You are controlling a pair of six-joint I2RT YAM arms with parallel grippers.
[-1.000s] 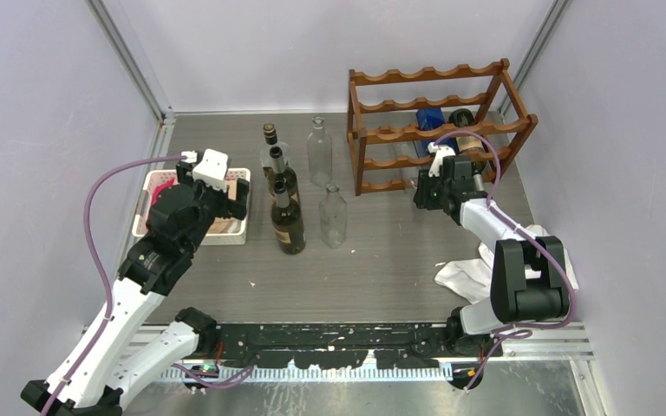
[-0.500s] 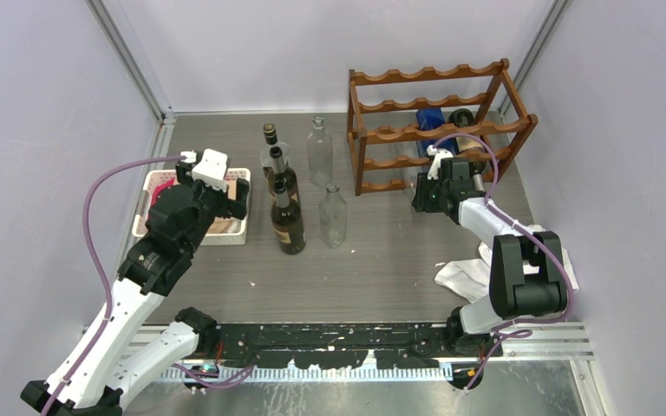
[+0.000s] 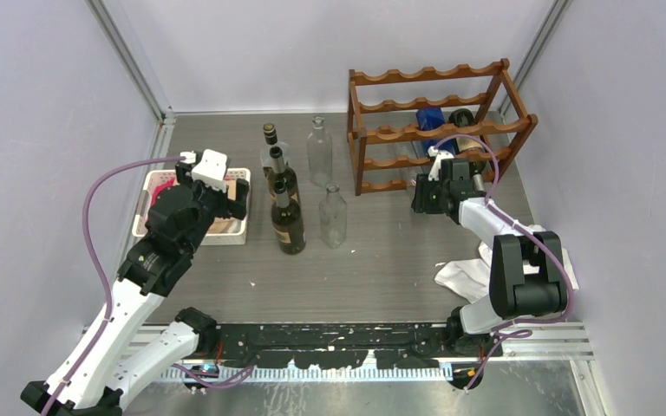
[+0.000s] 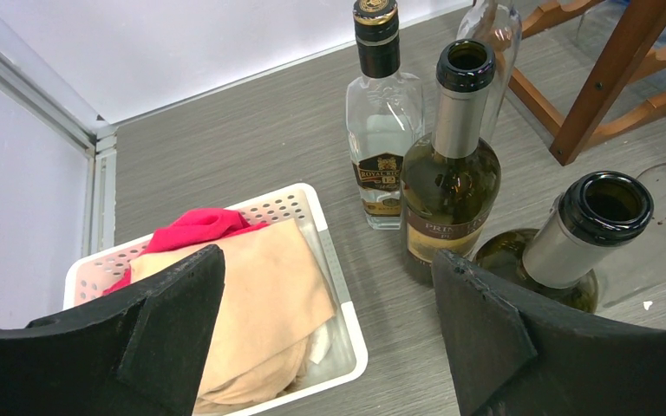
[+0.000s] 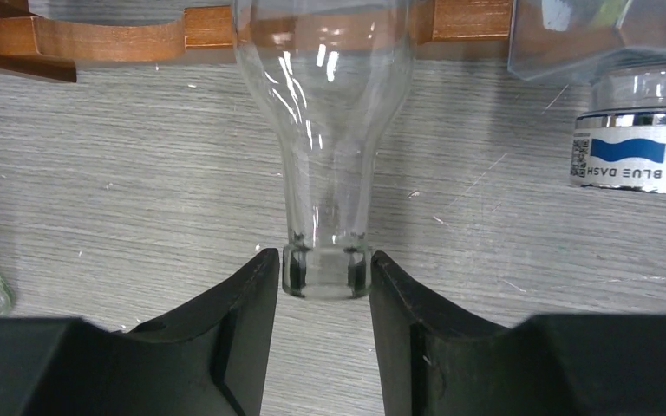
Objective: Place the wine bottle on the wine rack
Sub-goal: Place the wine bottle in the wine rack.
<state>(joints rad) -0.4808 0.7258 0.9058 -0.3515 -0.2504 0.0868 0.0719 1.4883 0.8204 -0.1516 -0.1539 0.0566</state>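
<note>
Glass, clear and empty, is what the wine bottle [image 5: 325, 130] is made of. It lies on its side at the wine rack [image 3: 399, 133], which stands in the far right corner of the counter. Its fat part sits at the rack's low wooden rail. Its thin neck points out toward the near edge.

The right jaws sit close on each side of the bottle's thick lip, touching it or almost. I cannot tell if they squeeze it.

I think the bottle is hard and smooth, so it can slip. It would break if it fell. Being empty, it is likely not very heavy, but the fat end would pull down if it is held only by the tip. A good place to hold looks like the neck just behind the lip, since the lip would stop a slide.

The left jaws are wide open with nothing in them, over a white basket [image 4: 334, 251] by the left edge.
</note>
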